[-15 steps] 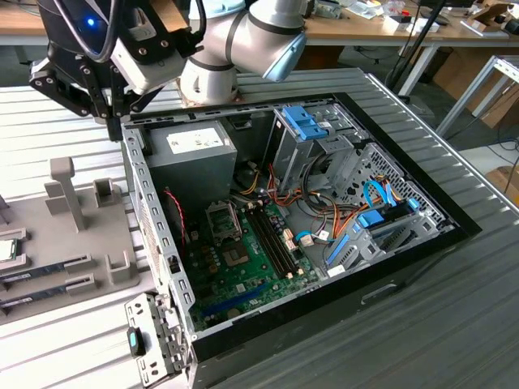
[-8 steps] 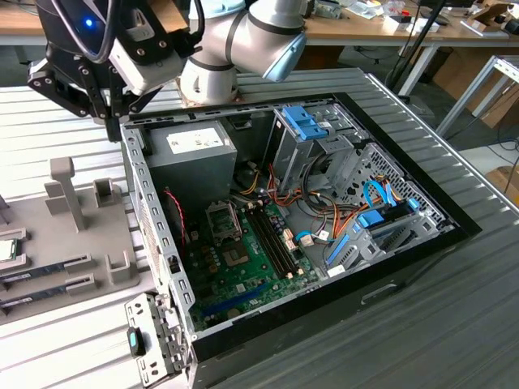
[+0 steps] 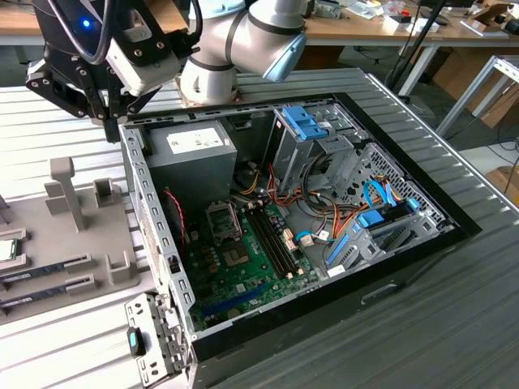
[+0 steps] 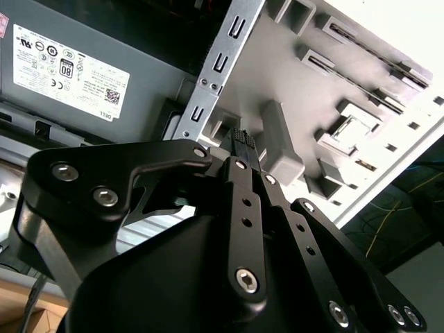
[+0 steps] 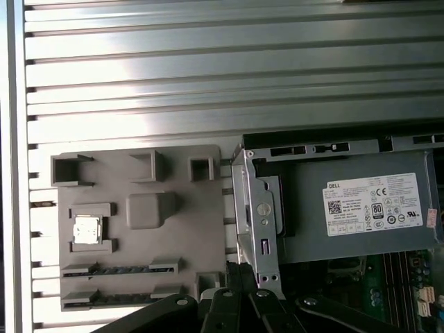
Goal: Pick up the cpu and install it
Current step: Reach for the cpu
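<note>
Gripper hangs over the corner of the open computer case, close to the grey power supply. Its fingers are drawn together with nothing between them. The cpu lies flat in a square pocket of the grey holder tray, next to the memory sticks. The tray sits on the ribbed bench beside the case. Cpu and gripper are apart.

Arm bent at the elbow, reaching toward the exterior view's left. Black gripper hangs tips-down. In the second wrist view its fingers are pressed together, empty.
</note>
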